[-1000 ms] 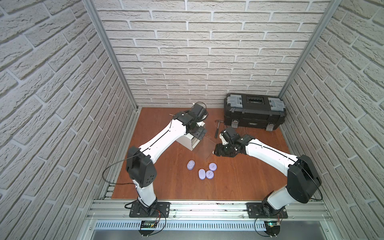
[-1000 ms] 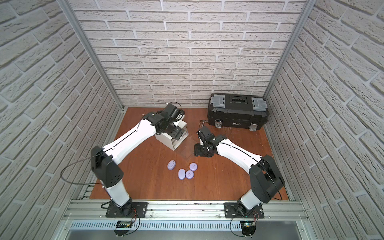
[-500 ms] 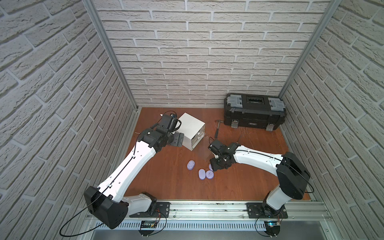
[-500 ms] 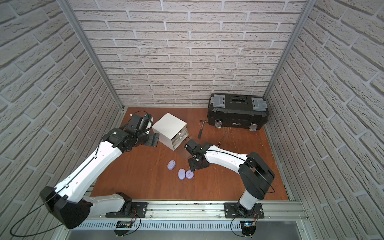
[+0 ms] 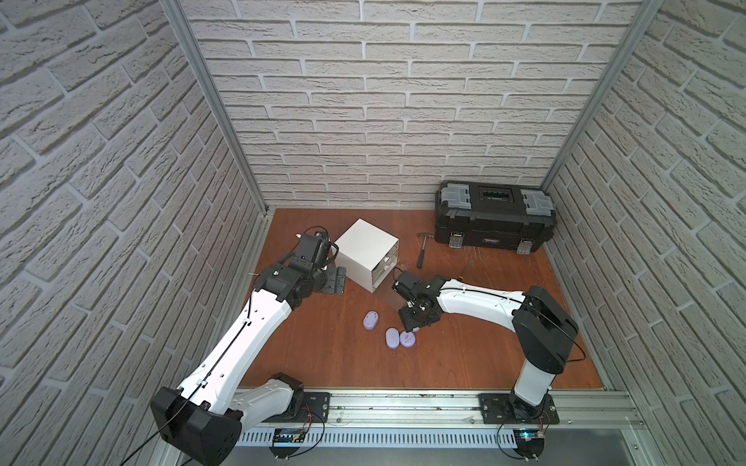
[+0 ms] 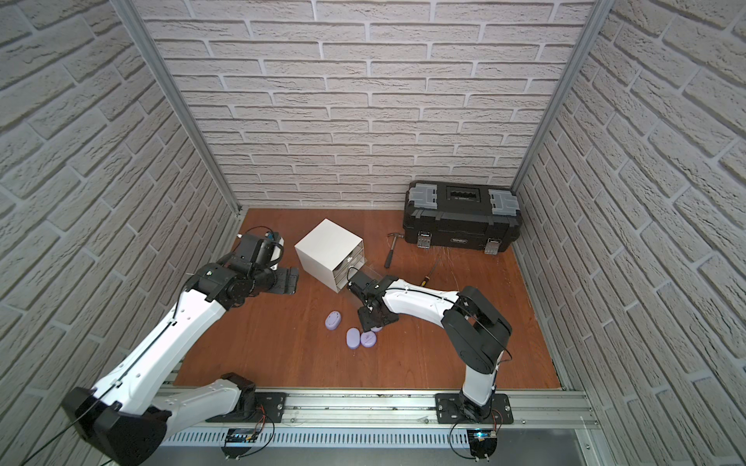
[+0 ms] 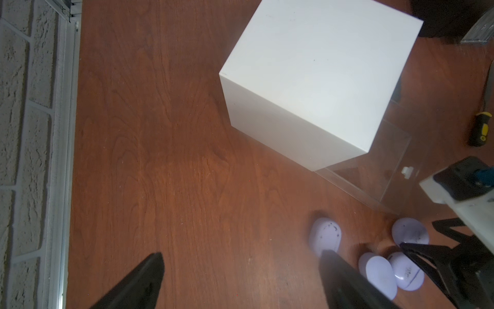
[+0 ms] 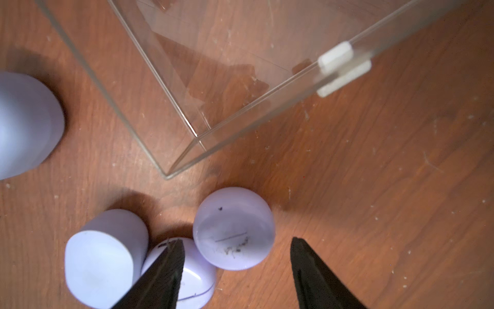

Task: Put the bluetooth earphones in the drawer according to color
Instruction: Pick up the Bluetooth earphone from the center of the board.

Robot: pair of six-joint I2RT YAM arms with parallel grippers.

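Observation:
Several lavender bluetooth earphones lie on the wooden floor in front of the white drawer cabinet [image 5: 365, 252] [image 6: 327, 250] [image 7: 315, 80]. Its bottom clear drawer [image 8: 213, 80] [image 7: 374, 174] is pulled out and holds nothing. A round lavender case [image 8: 234, 227] [image 7: 410, 231] lies just ahead of my right gripper [image 8: 236, 242] [image 5: 415, 320] [image 6: 373, 318], which is open and low over it. Beside it lie an oval case [image 8: 104, 256] [image 5: 391, 338] and another case [image 8: 192, 275] [image 5: 407, 340], the latter partly under one finger. A further case [image 5: 370, 320] [image 7: 324, 235] lies apart. My left gripper [image 7: 240, 256] [image 5: 335, 280] is open and holds nothing, left of the cabinet.
A black toolbox [image 5: 494, 220] [image 6: 462, 222] stands at the back right against the wall. A hammer [image 5: 424, 250] lies between it and the cabinet. A yellow-handled screwdriver [image 7: 481, 131] lies right of the open drawer. Brick walls close in three sides.
My left arm drew back from over the cabinet to its left side. My right gripper moved from the drawer front down to the lavender cases and opened wider.

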